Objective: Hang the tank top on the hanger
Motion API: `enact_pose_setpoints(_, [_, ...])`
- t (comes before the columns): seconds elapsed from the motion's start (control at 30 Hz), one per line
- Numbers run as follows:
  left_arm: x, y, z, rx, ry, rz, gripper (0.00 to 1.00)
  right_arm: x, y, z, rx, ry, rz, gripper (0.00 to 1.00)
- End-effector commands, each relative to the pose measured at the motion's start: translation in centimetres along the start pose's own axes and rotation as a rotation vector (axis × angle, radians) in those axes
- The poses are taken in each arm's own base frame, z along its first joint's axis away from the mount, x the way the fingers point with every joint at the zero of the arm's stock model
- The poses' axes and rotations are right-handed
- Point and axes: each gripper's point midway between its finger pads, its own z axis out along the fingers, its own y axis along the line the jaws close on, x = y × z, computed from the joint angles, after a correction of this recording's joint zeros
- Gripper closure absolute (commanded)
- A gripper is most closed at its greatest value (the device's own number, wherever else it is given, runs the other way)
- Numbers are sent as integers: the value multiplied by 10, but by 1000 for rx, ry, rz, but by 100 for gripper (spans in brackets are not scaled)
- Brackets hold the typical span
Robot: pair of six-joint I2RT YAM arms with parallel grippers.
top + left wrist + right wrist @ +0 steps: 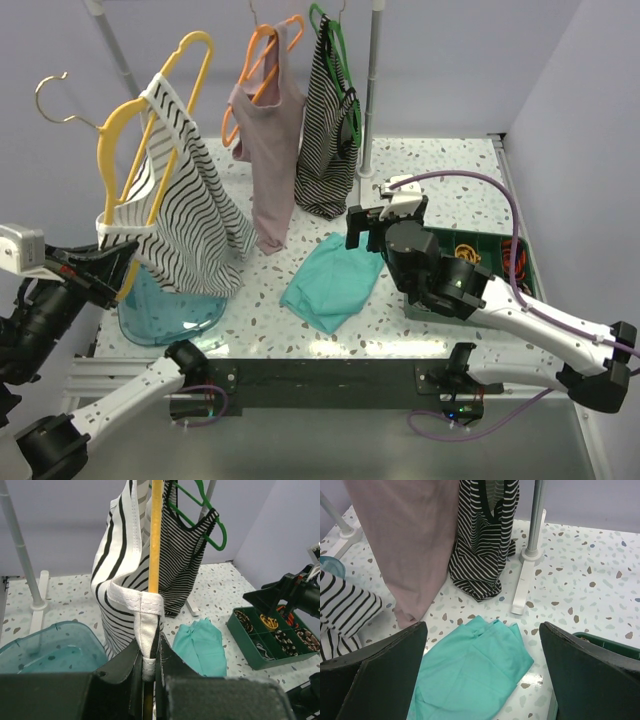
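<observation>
The white tank top [190, 215] with thin black stripes hangs draped over the yellow hanger [150, 120], which is held up at the left above the table. My left gripper [100, 268] is shut on the hanger's lower bar and the top's white hem. In the left wrist view the hem [146, 630] and the yellow bar [155, 540] run up from between the shut fingers. My right gripper [362, 228] is open and empty, hovering above a teal cloth [470, 675]. A corner of the tank top shows in the right wrist view [345, 607].
A pink top on an orange hanger [268, 150] and a densely striped top on a green hanger [328, 130] hang from the rack at the back. A rack post [373, 90] stands beside them. A blue bin [165, 310] sits at front left, a green parts tray [490, 255] at right.
</observation>
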Motion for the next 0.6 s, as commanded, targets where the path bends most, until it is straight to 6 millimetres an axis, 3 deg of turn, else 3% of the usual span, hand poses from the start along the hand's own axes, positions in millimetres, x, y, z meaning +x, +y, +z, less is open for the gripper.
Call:
enact_pose_setpoints(0.0, [-9, 23, -24, -103, -59, -96, 100, -12, 4, -1, -8, -28, 46, 1])
enact_pose_setpoints(0.17, [3, 45, -29, -227, -30, -130, 100, -9, 5, -1, -13, -17, 39, 1])
enact_pose_setpoints(0.27, [10, 51, -22, -283, 1, -118, 100, -7, 5, -1, -14, -11, 38, 1])
enact_pose_setpoints(0.43, [28, 62, 6, -428, 102, -62, 100, -7, 3, -4, -17, -9, 42, 1])
enact_pose_setpoints(0.57, [40, 58, 33, -464, 170, -29, 100, -5, 0, -6, -14, -4, 42, 1])
